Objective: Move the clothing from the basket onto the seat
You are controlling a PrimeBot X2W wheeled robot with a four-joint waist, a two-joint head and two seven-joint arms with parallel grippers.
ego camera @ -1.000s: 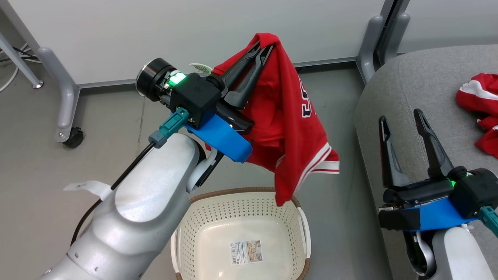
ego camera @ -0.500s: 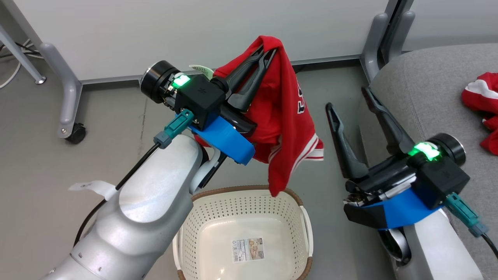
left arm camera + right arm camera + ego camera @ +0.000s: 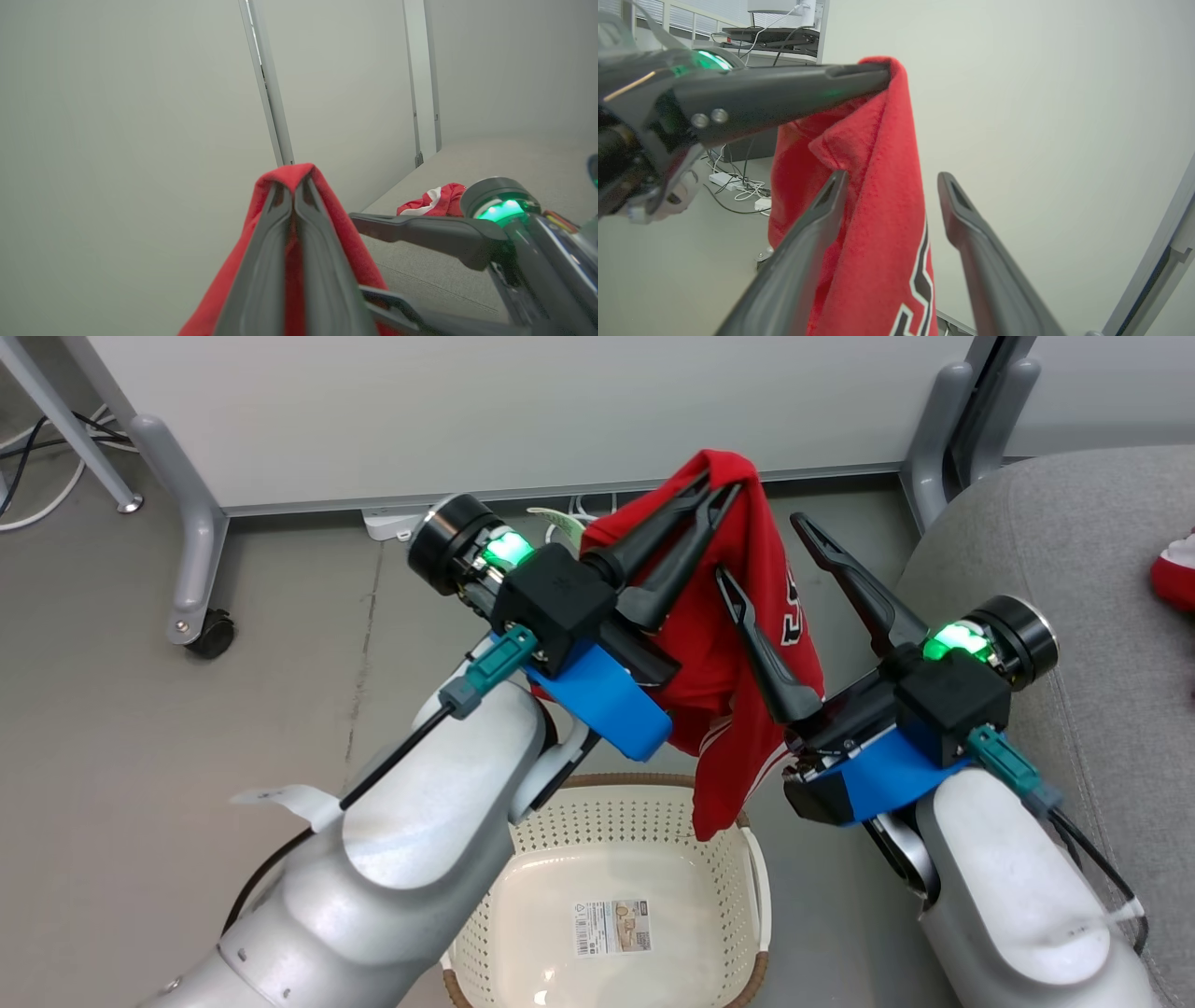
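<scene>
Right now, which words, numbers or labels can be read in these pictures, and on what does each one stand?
Nothing can be read whole.
On the jersey: dark white-outlined characters, cut off by folds, not readable.
On the label in the basket: print too small to read.

Both forearms [image 3: 420, 821] are smooth, glossy silver-white shells, each ending in a black boxy wrist block [image 3: 555, 602] with a green light [image 3: 509, 549] and a bright blue bracket [image 3: 607, 700]. A teal connector [image 3: 490, 663] joins a black cable [image 3: 392, 759] to each block, and the fingers [image 3: 758, 649] are long, dark and tapered.
</scene>
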